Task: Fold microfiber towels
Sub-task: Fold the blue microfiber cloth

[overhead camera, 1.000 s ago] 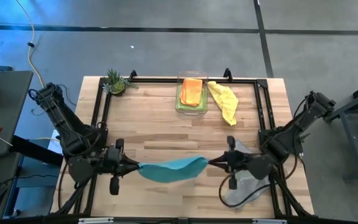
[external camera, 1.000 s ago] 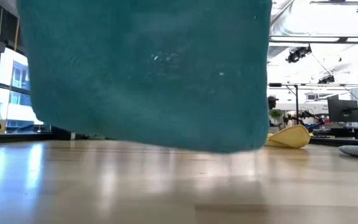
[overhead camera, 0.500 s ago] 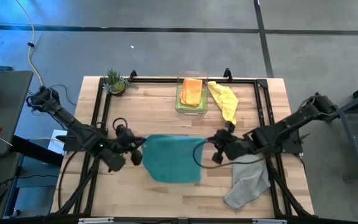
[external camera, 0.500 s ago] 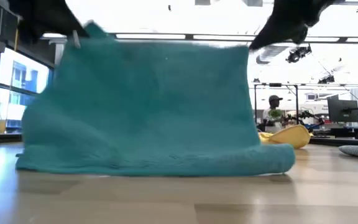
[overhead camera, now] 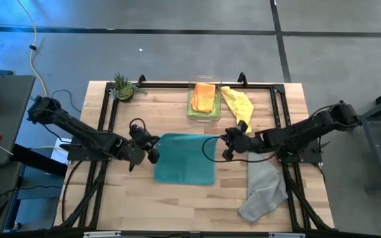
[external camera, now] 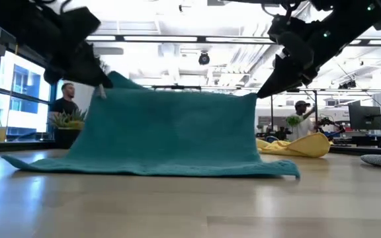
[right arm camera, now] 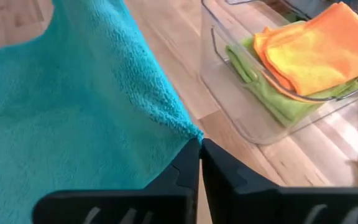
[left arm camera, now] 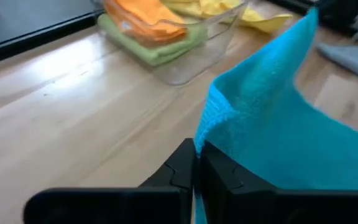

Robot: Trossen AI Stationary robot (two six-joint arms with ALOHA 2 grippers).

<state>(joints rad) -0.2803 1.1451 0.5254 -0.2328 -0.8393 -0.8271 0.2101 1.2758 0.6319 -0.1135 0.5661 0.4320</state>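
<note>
The teal blue towel point(overhead camera: 184, 160) lies spread at mid-table. Its near edge point(external camera: 151, 170) and most of its body rest on the wood, while its far edge point(external camera: 177, 92) is raised. My left gripper point(overhead camera: 152, 147) is shut on the far left corner and my right gripper point(overhead camera: 225, 144) on the far right corner. The orange towel point(overhead camera: 204, 96) lies on the lime green one point(right arm camera: 272, 99) in the clear bin point(overhead camera: 192, 111). The yellow towel point(overhead camera: 238, 107) lies beside the bin, and the grey towel point(overhead camera: 264, 188) at the near right. My left gripper pinches the teal towel's far left corner point(left arm camera: 207, 132) between its two fingertips, slanting down from the table's left. The corner stands up off the table and the cloth slopes down from it. My right gripper pinches the far right corner point(right arm camera: 188, 129) between its two fingertips, slanting down from the table's right. That corner is raised too, and the far edge runs nearly straight between the two grippers.
A small potted plant point(overhead camera: 123, 87) stands at the far left corner. A black frame point(overhead camera: 104, 119) runs along the table's sides and far edge. In the low view, people show in the room beyond the table.
Both grippers have gone down and toward the table's far edge, still shut on the teal towel. The towel hung clear between them a second ago. Now its lower edge has landed and the cloth is laid out flat behind it, with only the far edge still raised.
</note>
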